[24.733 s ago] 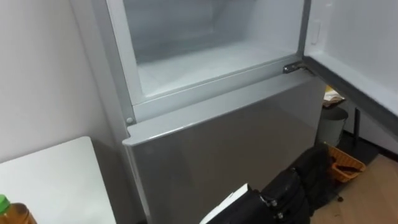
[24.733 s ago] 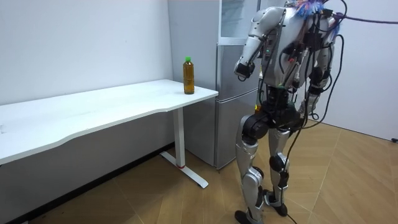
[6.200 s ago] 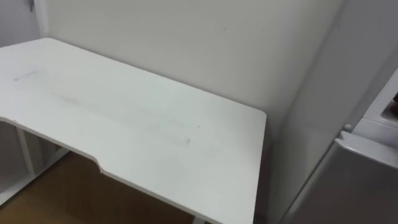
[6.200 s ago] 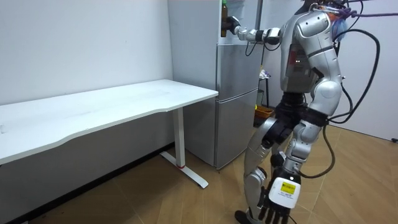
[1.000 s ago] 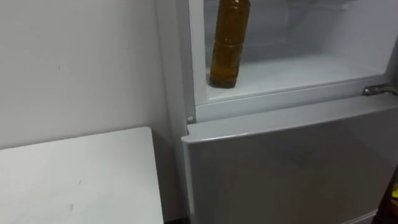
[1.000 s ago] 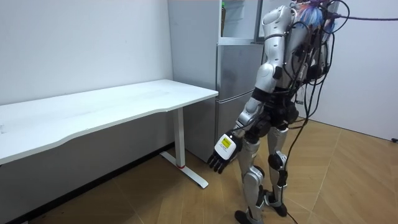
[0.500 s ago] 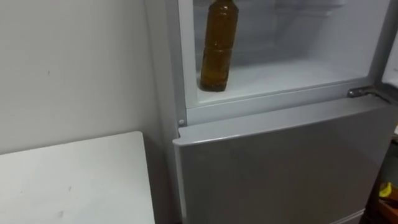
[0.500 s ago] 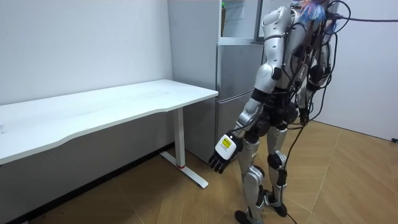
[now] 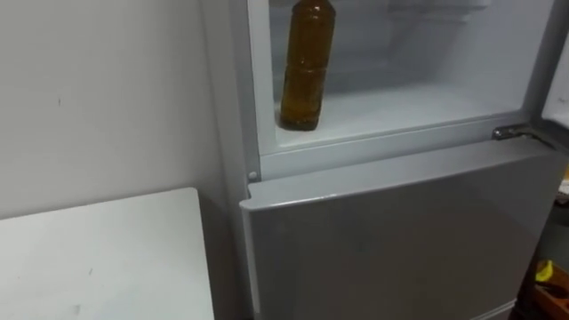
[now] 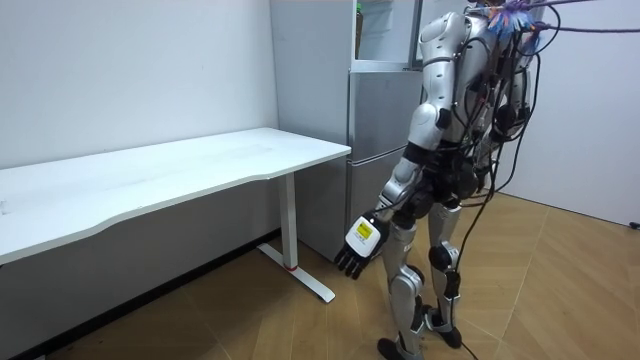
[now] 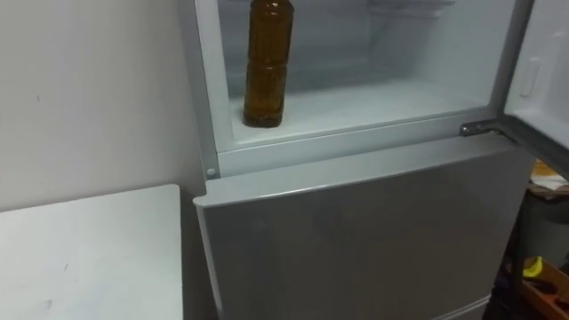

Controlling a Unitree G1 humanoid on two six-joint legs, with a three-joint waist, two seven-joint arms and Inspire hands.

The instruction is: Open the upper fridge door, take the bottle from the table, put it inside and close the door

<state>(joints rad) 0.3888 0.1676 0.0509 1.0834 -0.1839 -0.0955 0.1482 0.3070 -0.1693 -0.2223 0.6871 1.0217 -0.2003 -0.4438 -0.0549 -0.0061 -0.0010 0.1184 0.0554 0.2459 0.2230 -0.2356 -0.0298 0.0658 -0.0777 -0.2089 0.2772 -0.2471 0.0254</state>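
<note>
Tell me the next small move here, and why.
Probably swing the upper door shut. The bottle already stands upright on the upper fridge shelf, free of any hand; the left hand hangs open at the robot's side, and the door stands open at the right.

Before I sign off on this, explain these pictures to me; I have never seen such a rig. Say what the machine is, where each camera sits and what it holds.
It is a two-legged humanoid robot with human-like hands. Two pictures come from the cameras in its head, facing the fridge; the third comes from a camera standing in the room. The amber bottle stands upright in the open upper compartment, at its front left. A white table stands left of the fridge. The left hand hangs open, holding nothing.
</note>
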